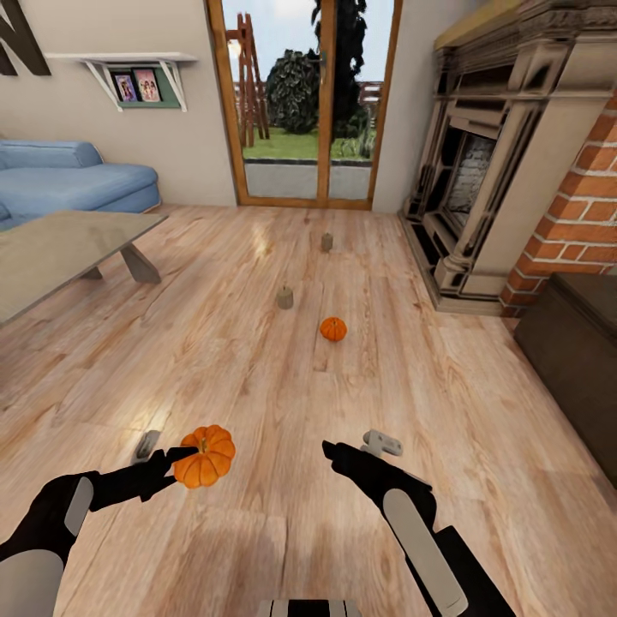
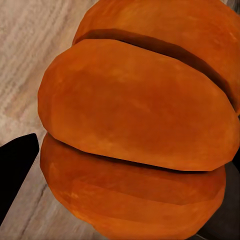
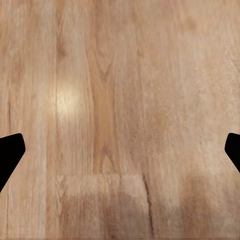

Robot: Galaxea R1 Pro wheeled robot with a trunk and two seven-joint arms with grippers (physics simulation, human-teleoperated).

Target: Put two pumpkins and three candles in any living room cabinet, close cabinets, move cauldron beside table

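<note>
Orange and ribbed, a pumpkin (image 1: pixel 205 456) sits clamped in the robot's left hand (image 1: pixel 182 458), held above the pale wooden floor (image 1: pixel 257 531) with its stem up; from the left wrist camera its segments (image 2: pixel 135 125) crowd close against the dark fingers (image 2: pixel 15 170). The right hand (image 1: pixel 330 450) hangs empty beside it, fingers spread wide over bare boards, the two black fingertips (image 3: pixel 10 150) well apart at the edges of the right wrist view. Farther out on the floor a second pumpkin (image 1: pixel 333 328) rests alone, with one stubby beige candle (image 1: pixel 284 297) near it and another candle (image 1: pixel 326 242) beyond, toward the glass garden door (image 1: pixel 300 103). The glossy grey surface of the low table (image 1: pixel 60 253) stands at the left, in front of a blue sofa (image 1: pixel 68 180). At the right, the dark-brown cabinet (image 1: pixel 583 360) sits against a brick wall (image 1: pixel 583 214), next to an ornate fireplace (image 1: pixel 488 163). A wall shelf (image 1: pixel 128 73) carries framed pictures above the sofa.
</note>
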